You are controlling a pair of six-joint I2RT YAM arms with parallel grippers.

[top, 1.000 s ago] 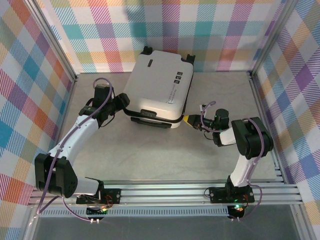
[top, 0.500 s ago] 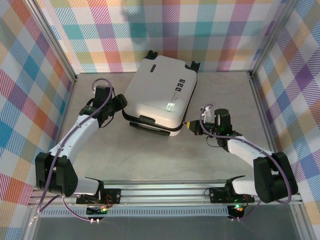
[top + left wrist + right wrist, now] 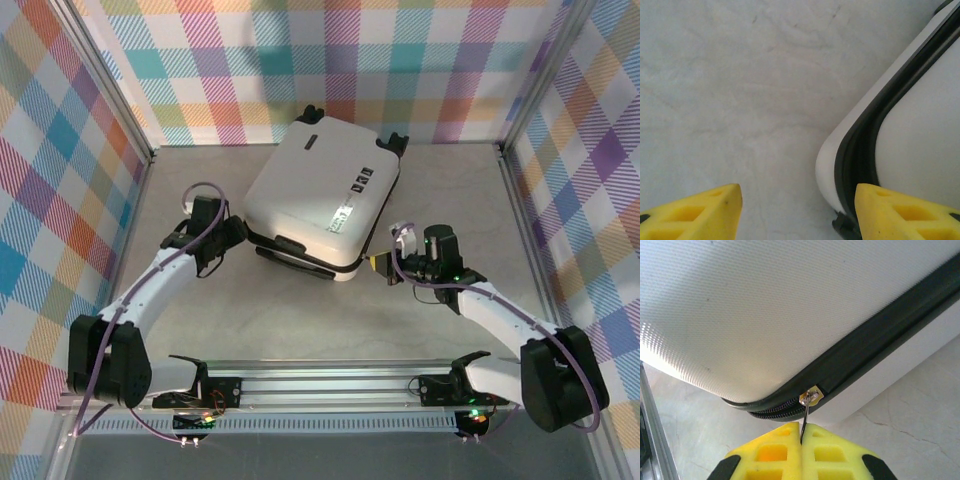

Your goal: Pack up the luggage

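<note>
Top view: the white hard-shell suitcase (image 3: 320,195) lies flat and closed on the pale grey table (image 3: 300,320), toward 12 o'clock of the work surface, with its black wheels facing the back wall. One arm meets each near corner of it.

Right wrist view: the right gripper (image 3: 801,432), at about 5 o'clock of the case (image 3: 765,305), has its yellow fingers pressed together on the thin metal zipper pull (image 3: 804,422). The pull hangs from the slider at the rounded corner of the black zipper band (image 3: 880,335). This pinch probably serves to draw the slider along the band, so the step in hand is judged to be zipping the shells shut or unzipping them.

Left wrist view: the left gripper (image 3: 797,205), at about 8 o'clock of the case (image 3: 920,140), has its jaws apart and holds nothing. One finger sits just beside the shell's corner; contact cannot be told. It is probably placed there to brace the case against the pull.
</note>
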